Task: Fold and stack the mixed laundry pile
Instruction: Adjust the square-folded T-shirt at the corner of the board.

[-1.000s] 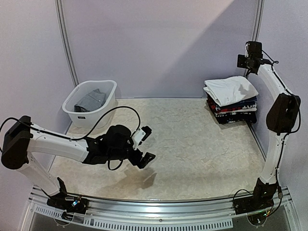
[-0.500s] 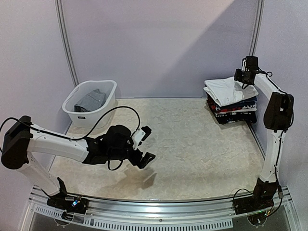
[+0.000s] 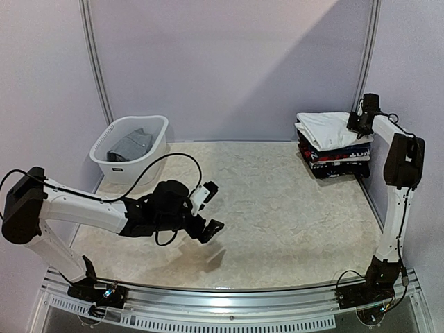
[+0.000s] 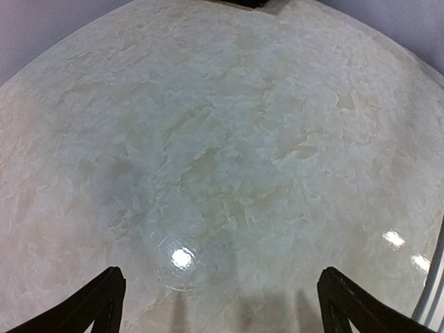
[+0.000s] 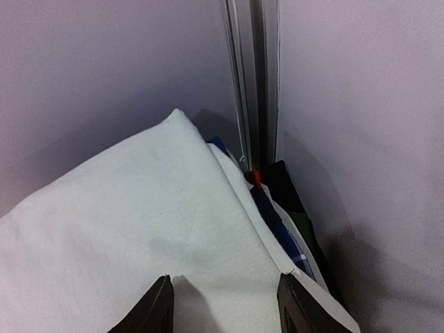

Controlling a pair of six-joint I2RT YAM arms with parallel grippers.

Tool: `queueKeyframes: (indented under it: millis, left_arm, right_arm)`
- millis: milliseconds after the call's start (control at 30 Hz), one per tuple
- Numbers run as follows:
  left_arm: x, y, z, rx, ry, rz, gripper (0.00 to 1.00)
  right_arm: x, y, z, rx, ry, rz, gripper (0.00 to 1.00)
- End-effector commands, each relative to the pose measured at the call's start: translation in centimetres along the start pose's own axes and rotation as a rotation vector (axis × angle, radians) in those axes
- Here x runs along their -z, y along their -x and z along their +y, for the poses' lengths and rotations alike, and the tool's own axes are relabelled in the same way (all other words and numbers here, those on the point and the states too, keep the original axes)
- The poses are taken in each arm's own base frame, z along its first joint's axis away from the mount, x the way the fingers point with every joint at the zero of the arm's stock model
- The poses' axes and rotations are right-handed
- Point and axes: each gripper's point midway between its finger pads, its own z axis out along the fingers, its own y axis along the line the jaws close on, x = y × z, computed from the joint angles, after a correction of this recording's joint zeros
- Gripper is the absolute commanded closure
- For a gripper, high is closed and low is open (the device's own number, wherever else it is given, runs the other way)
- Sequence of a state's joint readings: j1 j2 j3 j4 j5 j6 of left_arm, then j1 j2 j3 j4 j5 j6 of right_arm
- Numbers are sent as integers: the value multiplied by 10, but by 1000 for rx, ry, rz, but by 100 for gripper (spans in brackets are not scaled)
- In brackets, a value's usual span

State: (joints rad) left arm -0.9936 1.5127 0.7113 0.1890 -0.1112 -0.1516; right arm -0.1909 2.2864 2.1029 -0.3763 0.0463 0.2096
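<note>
Against the back right wall stands a stack of folded garments (image 3: 338, 160), topped by a plain white shirt (image 3: 330, 128) (image 5: 125, 229). My right gripper (image 3: 359, 124) (image 5: 225, 279) is down on the shirt's far right corner. Its jaws stand partly apart, the fingertips (image 5: 164, 284) touch the cloth, and nothing is pinched between them. A blue plaid edge (image 5: 281, 232) shows under the white shirt. A grey garment (image 3: 131, 144) lies in the white basket (image 3: 104, 137) at the back left. My left gripper (image 3: 214, 207) (image 4: 220, 272) hangs wide open above the bare table.
The marbled table top (image 3: 277, 208) (image 4: 222, 139) stretches between the basket and the stack. A metal wall rail (image 5: 253, 83) runs down right behind the stack, and the side wall (image 5: 361, 139) stands close on the right. A rail (image 3: 229, 295) runs along the near edge.
My right gripper has come down from high by the wall onto the far right corner of the white shirt, its jaws narrower than before. The left arm has not moved.
</note>
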Motion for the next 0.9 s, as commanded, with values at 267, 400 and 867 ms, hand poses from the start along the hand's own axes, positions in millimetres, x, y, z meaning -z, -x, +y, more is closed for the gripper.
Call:
queueKeyframes:
  millis: [267, 400, 867]
  left_arm:
    - [15, 6, 10, 40, 35, -15, 1]
    - [19, 11, 14, 53, 56, -24, 0]
    - [53, 26, 42, 78, 215, -35, 1]
  right_arm:
    - [53, 34, 13, -15, 8, -59, 40]
    - [74, 44, 31, 10, 25, -87, 35]
    - [167, 48, 121, 100, 190, -152, 28]
